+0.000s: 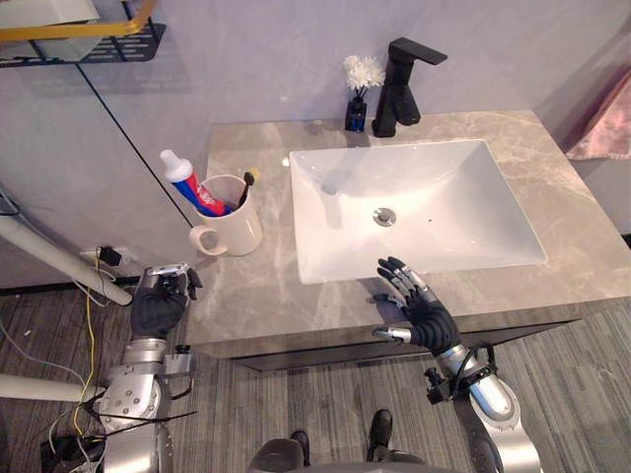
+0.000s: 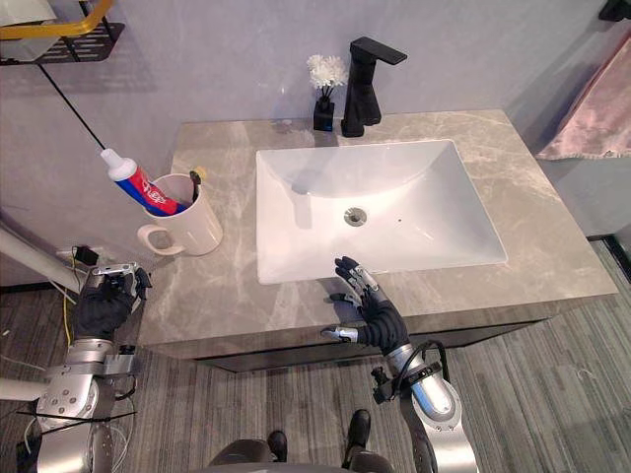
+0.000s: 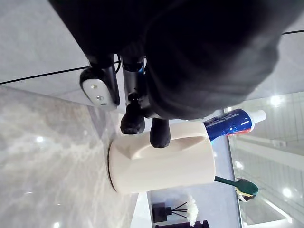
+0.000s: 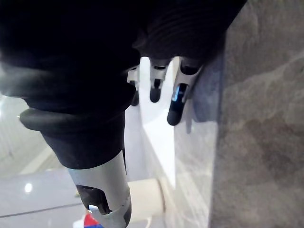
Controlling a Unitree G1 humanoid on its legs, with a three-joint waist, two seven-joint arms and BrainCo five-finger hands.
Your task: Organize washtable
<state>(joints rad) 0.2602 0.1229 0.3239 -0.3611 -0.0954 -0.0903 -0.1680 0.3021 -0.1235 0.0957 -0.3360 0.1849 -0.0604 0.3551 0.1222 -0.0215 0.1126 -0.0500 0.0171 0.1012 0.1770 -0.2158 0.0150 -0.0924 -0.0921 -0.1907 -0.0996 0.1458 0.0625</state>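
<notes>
nearest, the left robot hand (image 1: pixel 158 307) hangs off the front corner of the surface (image 1: pixel 256 305), fingers curled on nothing, roughly in line with the mug (image 1: pixel 235 232). the right robot hand (image 1: pixel 419 304) hovers open over the front edge by the sink (image 1: pixel 463 212). the mug holds toothpaste (image 1: pixel 187 182) and a toothbrush (image 1: pixel 248 182), so it looks already tidy. the tap (image 1: pixel 402 89) and flower vase (image 1: pixel 356 111) stand at the back

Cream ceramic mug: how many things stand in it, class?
2. A red, white and blue toothpaste tube leans from the left of the cream ceramic mug; a dark green toothbrush stands at its right rim. Others may be hidden inside.
</notes>
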